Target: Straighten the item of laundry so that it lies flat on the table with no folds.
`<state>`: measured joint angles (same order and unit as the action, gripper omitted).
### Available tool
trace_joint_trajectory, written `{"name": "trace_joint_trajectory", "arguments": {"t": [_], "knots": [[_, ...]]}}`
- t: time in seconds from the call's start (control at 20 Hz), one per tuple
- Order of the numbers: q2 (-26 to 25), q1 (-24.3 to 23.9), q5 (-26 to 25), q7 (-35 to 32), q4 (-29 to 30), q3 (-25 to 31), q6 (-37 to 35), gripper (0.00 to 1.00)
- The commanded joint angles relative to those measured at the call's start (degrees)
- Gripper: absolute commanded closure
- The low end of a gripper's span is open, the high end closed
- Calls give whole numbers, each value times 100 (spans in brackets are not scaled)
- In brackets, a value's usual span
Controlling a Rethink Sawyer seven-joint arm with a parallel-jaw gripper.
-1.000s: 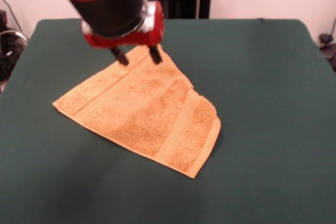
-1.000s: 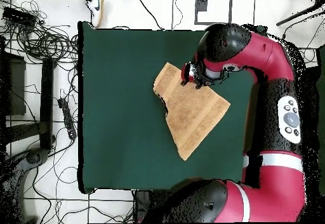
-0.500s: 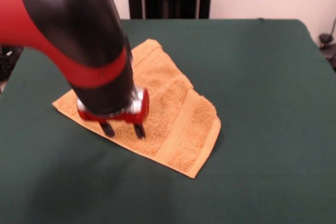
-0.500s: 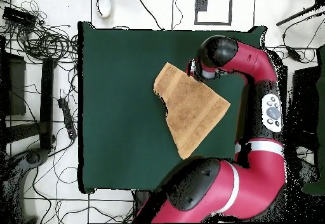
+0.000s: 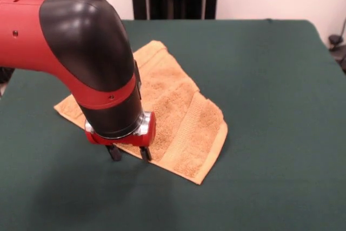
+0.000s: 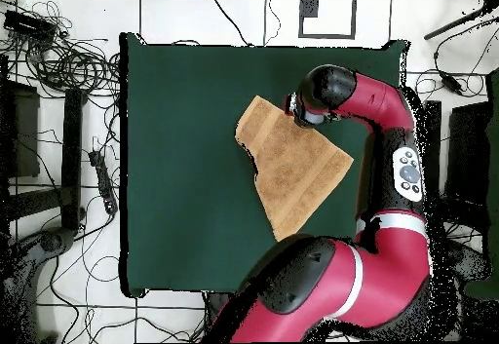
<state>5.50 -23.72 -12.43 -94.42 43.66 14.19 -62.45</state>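
Gripper [image 5: 129,153] hovering at the towel's [image 5: 178,117] edge, fingers spread.
The towel is lying beside and behind it on the table [image 5: 270,79], long axis running diagonally, one corner folded.

You have a golden-orange terry towel [image 5: 178,112] lying on the dark green tabletop [image 5: 270,79], turned diagonal to the tabletop's edges. One corner is folded over onto the rest, so the outline is stepped and not square. A flat woven band runs near the front right edge.
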Motion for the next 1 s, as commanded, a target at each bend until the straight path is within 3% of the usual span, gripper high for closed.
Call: {"name": "trace_joint_trajectory", "arguments": {"t": [0.05, 0.3, 0.7, 0.8, 1.0], "knots": [[-667, 129, -402, 828, 594, 378, 941, 0], [-504, 6, -293, 1139, 573, 490, 630, 0], [1015, 8, 152, 984, 656, 281, -1803, 0], [1335, -61, 199, 965, 991, 256, -1849, 0], [2056, -141, 168, 840, 2138, 118, -1245, 0]]}}
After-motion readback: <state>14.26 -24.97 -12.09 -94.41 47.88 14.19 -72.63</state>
